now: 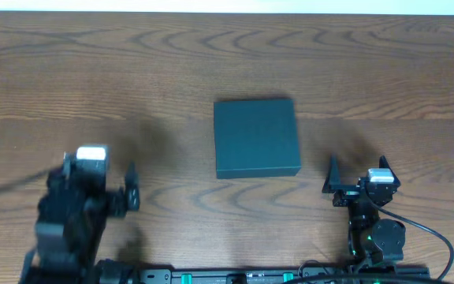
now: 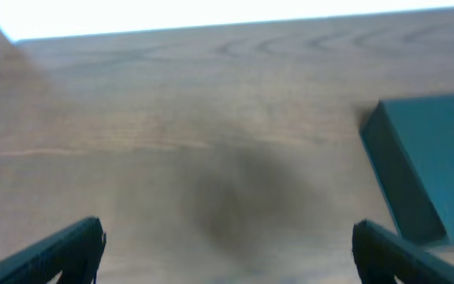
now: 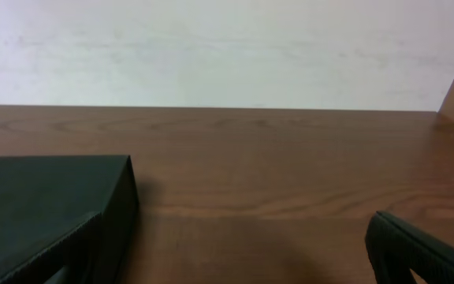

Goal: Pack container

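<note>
The container (image 1: 256,138) is a dark teal-green box lying shut on the wooden table, in the middle of the overhead view. It also shows at the right edge of the left wrist view (image 2: 432,158) and at the lower left of the right wrist view (image 3: 46,205). My left gripper (image 1: 101,183) is open and empty, left of the box and apart from it; its fingers frame bare table (image 2: 227,252). My right gripper (image 1: 359,175) is open and empty, right of the box near its front corner (image 3: 235,252).
The wooden table (image 1: 132,63) stretches wide behind and beside the box. A pale wall (image 3: 211,47) rises behind the table's far edge. Cables (image 1: 432,237) run by the right arm's base at the front edge.
</note>
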### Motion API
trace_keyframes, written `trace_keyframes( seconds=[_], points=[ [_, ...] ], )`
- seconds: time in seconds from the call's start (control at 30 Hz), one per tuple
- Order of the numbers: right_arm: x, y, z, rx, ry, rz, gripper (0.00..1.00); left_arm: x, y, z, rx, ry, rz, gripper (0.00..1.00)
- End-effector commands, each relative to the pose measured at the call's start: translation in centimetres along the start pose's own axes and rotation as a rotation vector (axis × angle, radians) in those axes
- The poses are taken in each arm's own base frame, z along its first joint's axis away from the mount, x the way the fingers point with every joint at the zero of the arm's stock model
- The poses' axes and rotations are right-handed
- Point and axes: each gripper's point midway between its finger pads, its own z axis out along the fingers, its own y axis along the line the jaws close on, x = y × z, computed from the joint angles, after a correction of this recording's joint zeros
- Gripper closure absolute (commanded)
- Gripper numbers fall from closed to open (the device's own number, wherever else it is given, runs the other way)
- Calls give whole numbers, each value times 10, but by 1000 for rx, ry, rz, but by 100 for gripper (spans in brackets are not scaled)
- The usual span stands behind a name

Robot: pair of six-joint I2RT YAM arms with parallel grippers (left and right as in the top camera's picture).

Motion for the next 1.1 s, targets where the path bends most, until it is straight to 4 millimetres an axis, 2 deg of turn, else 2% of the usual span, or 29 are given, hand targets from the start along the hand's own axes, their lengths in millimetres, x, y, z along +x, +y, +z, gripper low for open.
trace_keyframes(
  seconds=[0.0,0.07,0.13,0.2,0.3,0.37,0.43,0.53,0.6,0.67,0.77,0.87,1.07],
  points=[
    [1,-3,0,13,-2,15,1,21,-12,-25,86,-23,15,1],
    [1,-3,0,13,-2,15,1,36,-18,-31,122,-31,15,1],
    [1,-3,0,13,-2,15,1,46,-22,-29,139,-52,15,1],
    [1,-3,0,13,-2,15,1,56,-23,-20,139,-77,14,1],
    [1,-3,0,13,-2,15,1,61,-25,4,135,-148,12,1],
    [1,-3,0,13,-2,15,1,56,-27,23,134,-190,11,2],
    [1,-3,0,13,-2,15,1,42,-27,36,128,-287,13,2],
    [1,-3,0,13,-2,15,1,18,-24,46,101,-457,10,1],
    [1,-3,0,13,-2,15,1,9,-20,51,70,-551,-2,1],
    [1,-3,0,13,-2,15,1,7,-17,55,53,-591,-9,1],
    [1,-3,0,13,-2,15,1,16,-17,65,42,-589,-10,1],
    [1,-3,0,13,-2,15,1,34,-19,78,51,-537,-6,1],
    [1,-3,0,13,-2,15,1,60,-29,91,103,-418,16,2]
  ],
)
